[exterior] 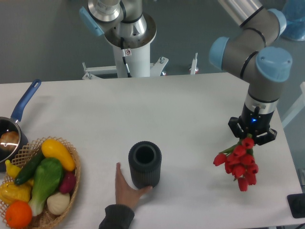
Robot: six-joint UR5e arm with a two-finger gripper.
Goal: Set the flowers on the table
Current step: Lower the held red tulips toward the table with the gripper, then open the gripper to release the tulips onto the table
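Over the desk's [190, 109] right side my hand [251, 135] grips the flowers [239, 162], hanging buds-down, well clear of the dark vase [145, 163]; I judge lowering and release remain

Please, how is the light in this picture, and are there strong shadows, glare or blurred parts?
Fixed camera view: soft, even light; only faint shadows beside the dark vase and under the flowers; no harsh glare on the table; everything looks reasonably sharp.

flowers [239, 162]: red tulip bunch | hanging over table [181, 109] right side
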